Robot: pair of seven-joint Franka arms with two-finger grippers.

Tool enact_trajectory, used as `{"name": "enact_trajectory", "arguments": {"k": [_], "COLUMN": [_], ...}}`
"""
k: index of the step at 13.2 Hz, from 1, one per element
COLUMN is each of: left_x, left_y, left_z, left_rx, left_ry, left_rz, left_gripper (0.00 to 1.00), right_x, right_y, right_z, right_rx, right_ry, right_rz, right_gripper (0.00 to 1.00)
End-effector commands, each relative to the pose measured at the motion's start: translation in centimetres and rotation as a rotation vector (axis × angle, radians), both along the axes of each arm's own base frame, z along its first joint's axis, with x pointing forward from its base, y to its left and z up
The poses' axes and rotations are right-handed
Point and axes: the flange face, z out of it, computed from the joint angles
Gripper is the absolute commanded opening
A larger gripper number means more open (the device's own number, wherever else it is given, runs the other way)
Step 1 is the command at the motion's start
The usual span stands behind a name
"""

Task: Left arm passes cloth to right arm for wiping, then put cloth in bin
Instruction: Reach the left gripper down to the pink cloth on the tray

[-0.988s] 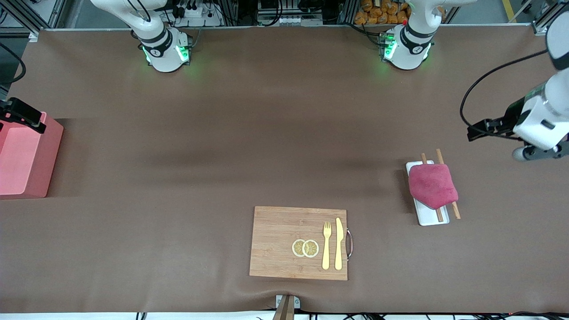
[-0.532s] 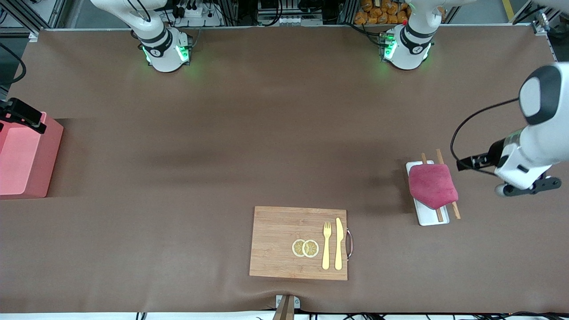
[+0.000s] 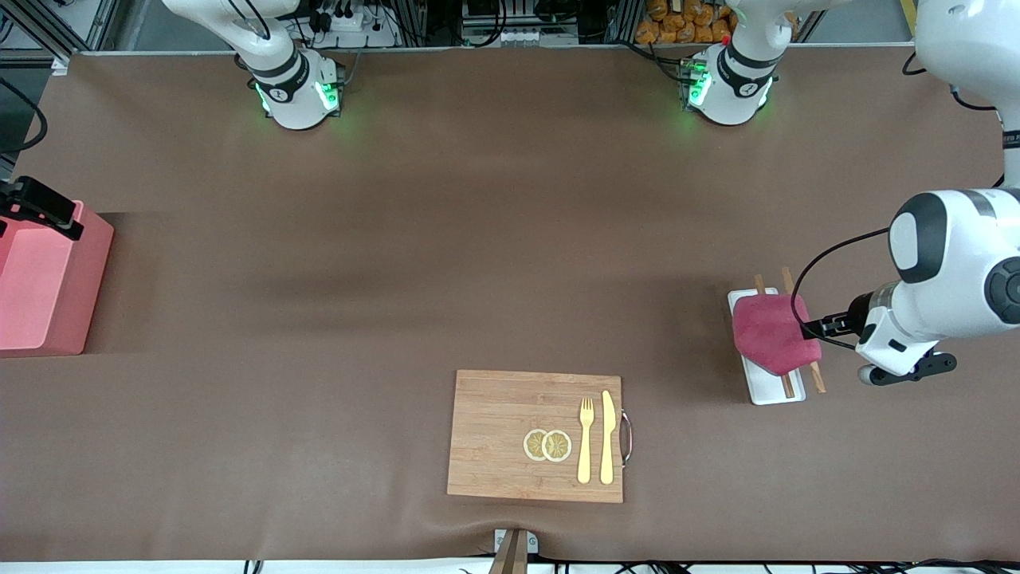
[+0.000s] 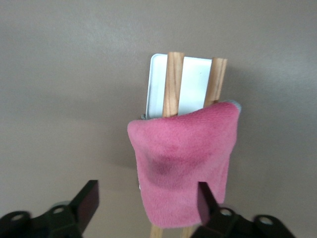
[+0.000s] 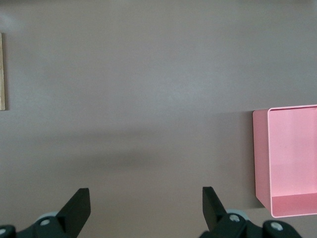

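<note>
Descending toward the cloth, the left end effector hangs fingers apart; right end effector waits, spread. Closing low could snag 2 chopsticks.

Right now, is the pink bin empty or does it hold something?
Empty, as far as shown: the right wrist view shows the bin's bare pink floor, though part of it runs out of frame. The cloth lies on the white tray.

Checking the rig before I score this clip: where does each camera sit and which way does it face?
Front view: high across the table, facing both arm bases.
Left wrist view: on the left arm, looking down past the open left gripper at the fuzzy magenta cloth on the narrow white tray; front shares these.
Right wrist view: over bare table, right gripper open, salmon-pink plastic bin aside.
</note>
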Motion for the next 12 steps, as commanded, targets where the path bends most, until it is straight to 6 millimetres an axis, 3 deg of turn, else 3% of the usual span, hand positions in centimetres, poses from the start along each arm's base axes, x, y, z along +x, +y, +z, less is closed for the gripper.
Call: {"name": "enact_trajectory", "arguments": {"k": [1, 12], "left_x": [0.2, 0.2], "left_y": [0.0, -0.6], "left_z": [-1.3, -2.6], "left_rx": [0.001, -0.017], "left_ry": [0.005, 0.025], "left_rz": [0.006, 0.009], "left_gripper": [0.78, 0.57], "right_x": [0.2, 0.2], "right_y": [0.3, 0.3], "right_z": [0.4, 0.4], "right_rx": [-0.007, -0.007], "right_ry": [0.001, 0.001], "right_rz": [-0.015, -0.015], "right_gripper": [1.00, 1.00]}}
